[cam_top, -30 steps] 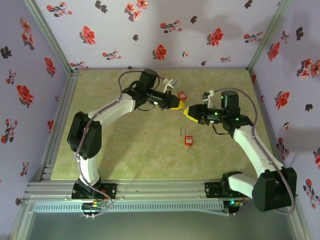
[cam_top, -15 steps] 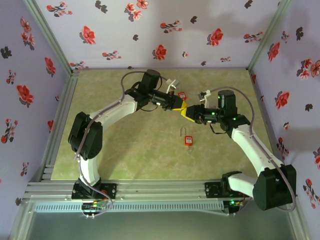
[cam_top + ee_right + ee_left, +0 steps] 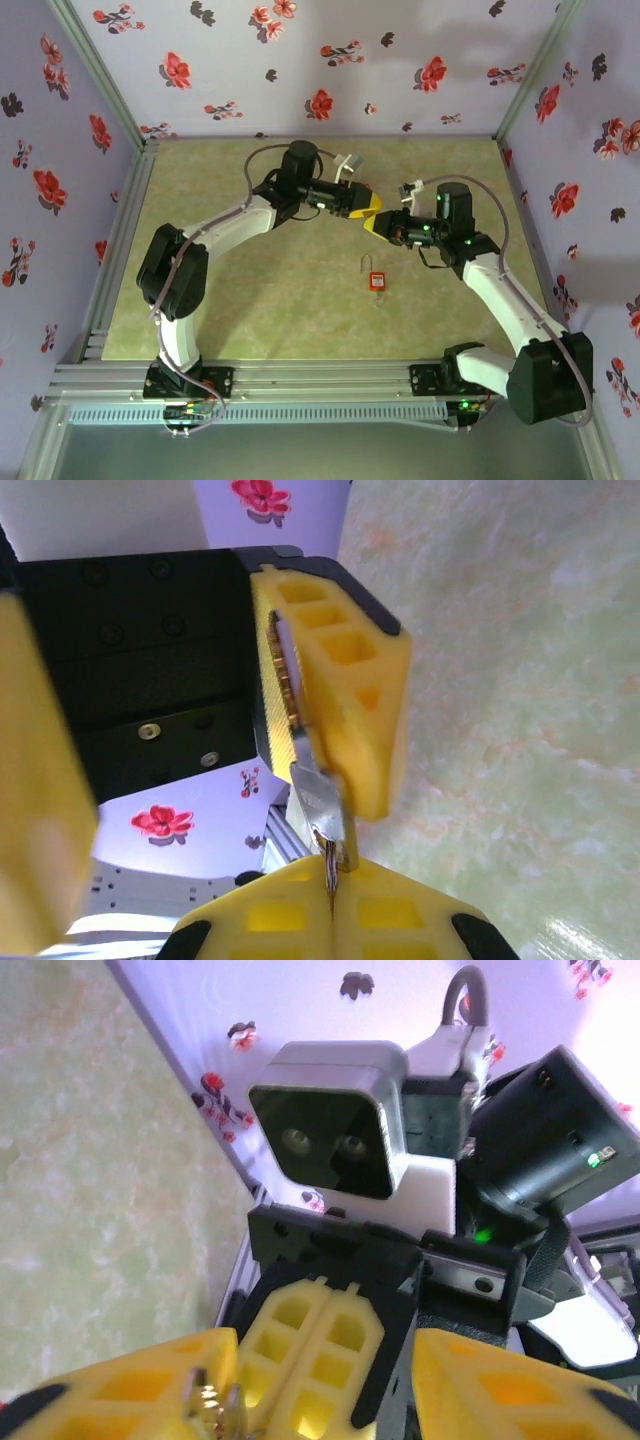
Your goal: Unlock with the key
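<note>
We're barely pinching the key [image 3: 318,800] in the clamped right hand [image 3: 330,885], left hand [image 3: 368,205] hanging half-open, so it could be twisting loose.

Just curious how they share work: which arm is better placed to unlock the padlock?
Probably right: the right tool is shut on the small silver metal key, the left tool stands open, and the red padlock lies nearer the right arm.

You'll see a shiny bare-metal key [image 3: 316,792], matt yellow plastic on the left gripper's fingers [image 3: 380,680], and a smooth mottled counter [image 3: 520,680].
</note>
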Controlling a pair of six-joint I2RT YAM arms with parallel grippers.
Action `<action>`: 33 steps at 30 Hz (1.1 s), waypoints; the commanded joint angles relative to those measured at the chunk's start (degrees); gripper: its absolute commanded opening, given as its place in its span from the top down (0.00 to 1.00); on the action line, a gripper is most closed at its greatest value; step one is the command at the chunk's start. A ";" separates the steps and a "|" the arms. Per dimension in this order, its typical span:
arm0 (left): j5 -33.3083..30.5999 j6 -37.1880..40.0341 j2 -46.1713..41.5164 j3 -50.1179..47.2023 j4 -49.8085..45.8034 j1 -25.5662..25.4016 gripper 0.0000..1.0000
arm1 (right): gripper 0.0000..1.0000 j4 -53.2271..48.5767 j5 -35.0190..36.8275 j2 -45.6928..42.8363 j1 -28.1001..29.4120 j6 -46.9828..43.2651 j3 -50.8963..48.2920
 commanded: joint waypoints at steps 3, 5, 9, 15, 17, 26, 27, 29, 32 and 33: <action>-8.03 -10.11 -3.96 -6.44 16.33 -0.14 0.43 | 1.00 4.42 4.74 -2.02 0.71 2.70 -0.78; -10.57 -10.11 -5.55 -8.60 17.15 -0.27 0.42 | 1.00 5.49 5.80 -1.95 0.72 3.59 -0.82; -15.56 -7.87 -8.90 -12.77 14.52 -0.38 0.40 | 1.00 7.89 7.61 -1.34 0.77 5.13 -0.56; -22.39 -8.54 -12.64 -17.17 13.17 -0.47 0.32 | 1.00 9.17 8.86 0.04 0.93 5.80 -0.21; -25.68 -9.47 -14.22 -19.19 12.10 -0.53 0.29 | 1.00 8.59 9.49 0.21 0.98 5.45 -0.04; -32.62 -18.58 -16.29 -20.61 0.94 -3.05 0.27 | 1.00 5.05 11.94 1.43 1.49 2.38 1.64; -32.93 -20.54 -15.89 -20.49 0.55 -3.25 0.27 | 1.00 4.77 12.19 1.57 1.65 2.03 1.77; -33.94 -25.33 -15.20 -20.99 2.95 -3.84 0.28 | 1.00 4.26 12.80 1.81 2.05 1.29 2.02; -35.41 -31.25 -14.04 -20.89 5.20 -4.51 0.29 | 1.00 3.00 13.43 2.09 2.72 0.09 2.56; -35.97 -32.62 -13.86 -20.84 5.39 -4.69 0.29 | 1.00 2.47 13.64 2.20 2.87 -0.36 2.73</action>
